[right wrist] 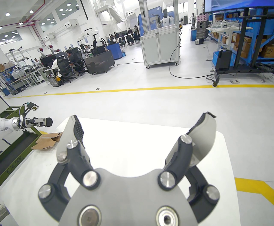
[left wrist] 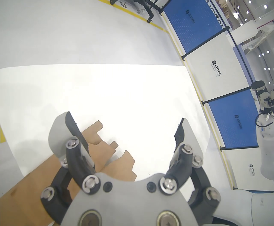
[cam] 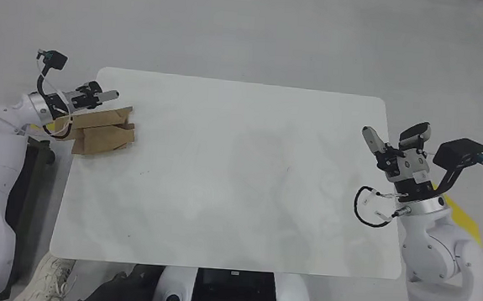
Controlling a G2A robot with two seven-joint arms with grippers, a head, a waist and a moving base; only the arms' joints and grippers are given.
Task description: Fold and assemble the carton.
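At the table's left edge, the carton lies flattened, brown, with its notched flaps turned toward the table's middle. Part of it is lost to me. In the left wrist view the gripper's own body covers the near portion of the carton, and in the top view the left wrist overlaps its far edge. I cannot settle whether its outer corner overhangs the rim of the table. In the right wrist view the carton is distant, and its folds are hard to read.

The left gripper has its jaws spread wide and grips nothing; in its own view, bare tabletop shows between the fingers of the left gripper. One of its fingers crosses a carton flap in that picture, but I cannot tell whether it touches. Seen from the right wrist, the left gripper appears raised above the carton.

The right gripper is likewise wide apart and empty, as its own view confirms.

The left arm enters from the table's left side, roughly level, with its gripper pointing across the table toward the right. The right arm stands at the table's right edge, its gripper held above the surface and aimed mainly toward the far edge, well apart from the carton.
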